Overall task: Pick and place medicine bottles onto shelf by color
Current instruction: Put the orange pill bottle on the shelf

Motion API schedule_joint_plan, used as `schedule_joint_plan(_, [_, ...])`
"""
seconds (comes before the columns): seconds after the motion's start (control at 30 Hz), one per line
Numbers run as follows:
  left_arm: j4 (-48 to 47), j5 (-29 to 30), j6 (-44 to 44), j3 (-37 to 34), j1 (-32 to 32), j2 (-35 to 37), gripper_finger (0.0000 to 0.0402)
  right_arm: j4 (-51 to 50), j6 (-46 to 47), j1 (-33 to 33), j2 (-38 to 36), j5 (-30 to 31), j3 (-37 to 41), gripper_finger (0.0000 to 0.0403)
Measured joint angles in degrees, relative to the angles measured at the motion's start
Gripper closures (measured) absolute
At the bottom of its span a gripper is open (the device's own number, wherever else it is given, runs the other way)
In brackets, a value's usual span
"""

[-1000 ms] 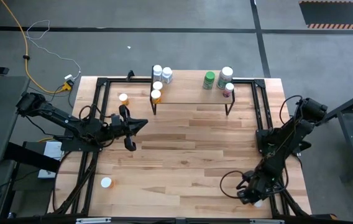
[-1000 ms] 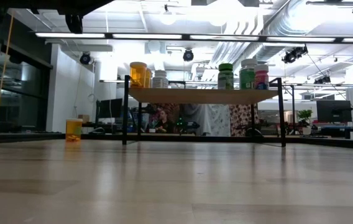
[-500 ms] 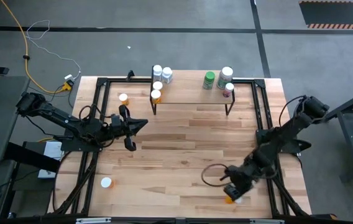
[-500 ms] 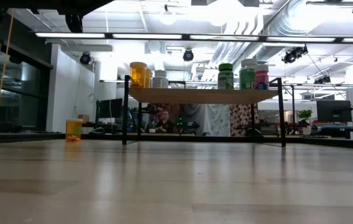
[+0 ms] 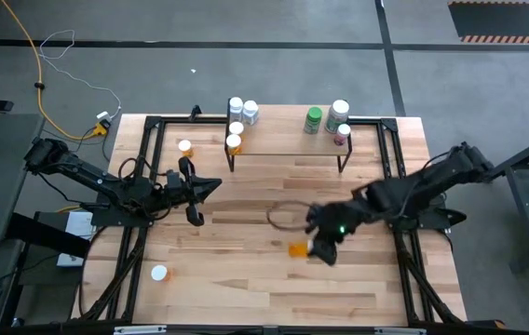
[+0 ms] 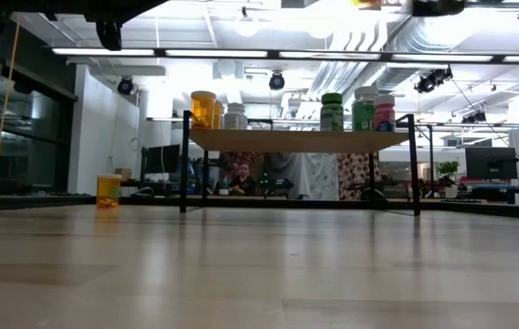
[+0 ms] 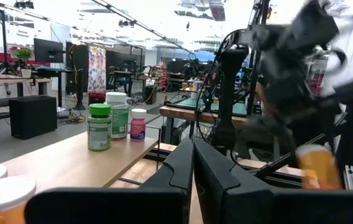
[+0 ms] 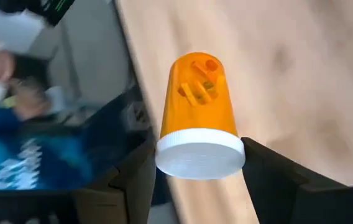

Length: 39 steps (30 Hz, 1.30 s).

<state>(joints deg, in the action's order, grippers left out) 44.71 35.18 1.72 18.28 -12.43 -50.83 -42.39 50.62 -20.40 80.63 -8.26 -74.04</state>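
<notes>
Seven bottles on shelf (image 5: 288, 140); two on table (image 5: 246, 223).

Place: robotics lab or workshop.
Ceiling: bare ducts (image 6: 479, 41) and strip lights (image 6: 269, 55).
Floor: grey concrete (image 5: 246, 74).
Background: workbenches (image 7: 201, 112), monitors (image 6: 490, 163), a seated person (image 6: 239, 175).

Right arm (image 7: 288, 74) motion-blurred; person (image 8: 9, 124) smeared.

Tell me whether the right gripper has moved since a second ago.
Yes. In the high view the right gripper, carrying an orange bottle, has swung from the table's near right corner toward the middle, nearer the shelf.
</notes>
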Motion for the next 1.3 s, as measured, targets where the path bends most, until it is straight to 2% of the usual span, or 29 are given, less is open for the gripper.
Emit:
schedule_joint_plan(0.17, [-0.01, -0.08, -0.6, 0.02, -0.01, 0.02, 0.0398, -13.59, -11.72, 7.06, 3.86, 7.9, -13.85, 0.0205])
schedule_joint_plan(0.4, [0.0, -1.9, -1.09, 0.01, 0.02, 0.02, 0.0398, -34.01, -23.2, 18.25, 17.56, 16.91, -37.45, 0.0205])
schedule_joint_plan(0.67, [0.02, -1.61, -1.09, 0.0, 0.02, 0.02, 0.0398, -48.04, -28.7, 29.6, 35.39, 17.56, -60.94, 0.0205])
schedule_joint_plan(0.77, [0.09, -1.49, -1.07, 0.0, 0.02, 0.02, 0.0398, -43.88, -29.49, 33.42, 36.46, 10.56, -58.54, 0.0205])
schedule_joint_plan(0.83, [0.11, -1.49, -1.07, 0.01, 0.02, 0.02, 0.0398, -44.43, -29.66, 35.9, 37.09, 5.26, -57.83, 0.0205])
schedule_joint_plan(0.87, [0.11, -1.49, -1.07, 0.0, 0.01, 0.02, 0.0398, -45.76, -29.64, 37.06, 37.55, 4.49, -57.56, 0.0205])
schedule_joint_plan(1.07, [0.11, -1.5, -1.08, 0.0, 0.02, 0.02, 0.0398, -47.4, -28.29, 40.89, 38.53, 6.74, -57.35, 0.0205])
schedule_joint_plan(1.3, [1.44, -1.53, -3.56, 0.01, 0.59, -0.35, 0.0398, -46.25, -30.27, 41.02, 38.55, 6.77, -57.4, 0.0205])
